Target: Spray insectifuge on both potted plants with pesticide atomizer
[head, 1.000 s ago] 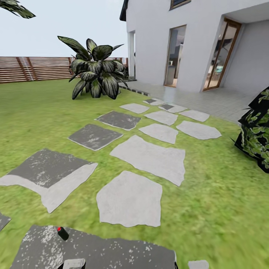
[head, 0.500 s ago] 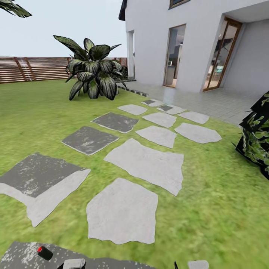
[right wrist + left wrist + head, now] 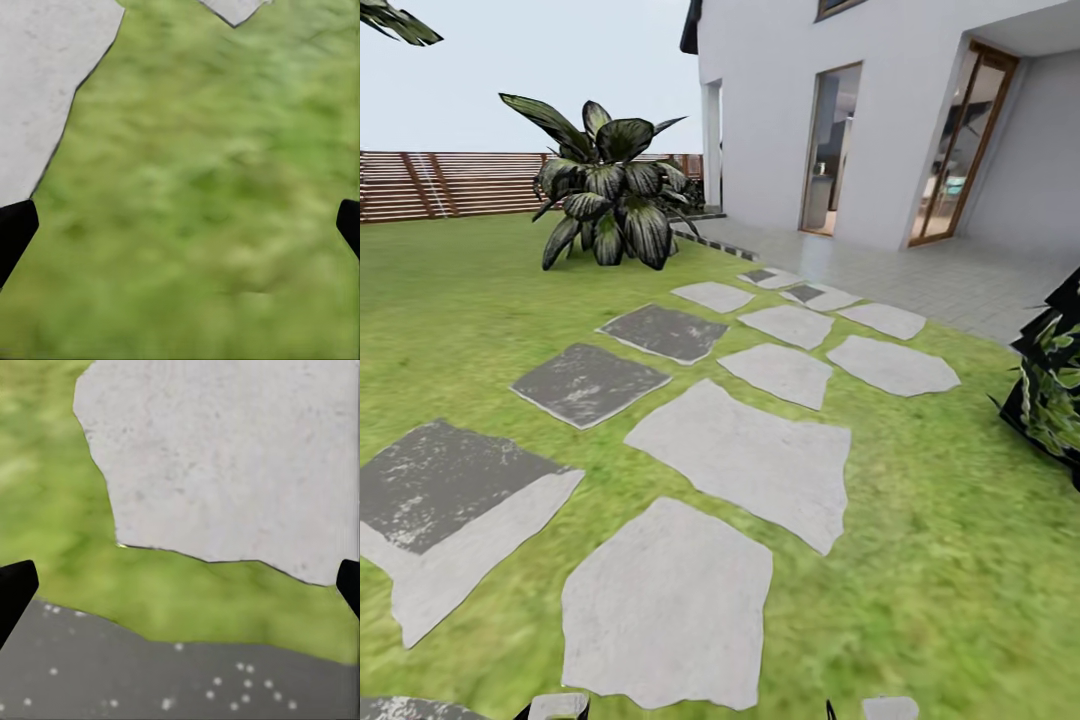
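While the head view shows stepping stones (image 3: 740,455) crossing lawn (image 3: 920,560), a potted plant (image 3: 605,190) stands at eleven o'clock. Both wrist views show spread fingertips (image 3: 15,592) (image 3: 15,229), nothing held. The atomizer, likely light and slippery, wants a mid-body grasp.

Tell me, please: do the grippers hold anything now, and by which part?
Nothing is held. The left gripper and the right gripper are open, with lawn and stepping stone between the fingertips.

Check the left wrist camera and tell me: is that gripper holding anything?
No: the left gripper is open, its dark fingertips apart at the picture's edges, with only grass and a pale stepping stone between them.
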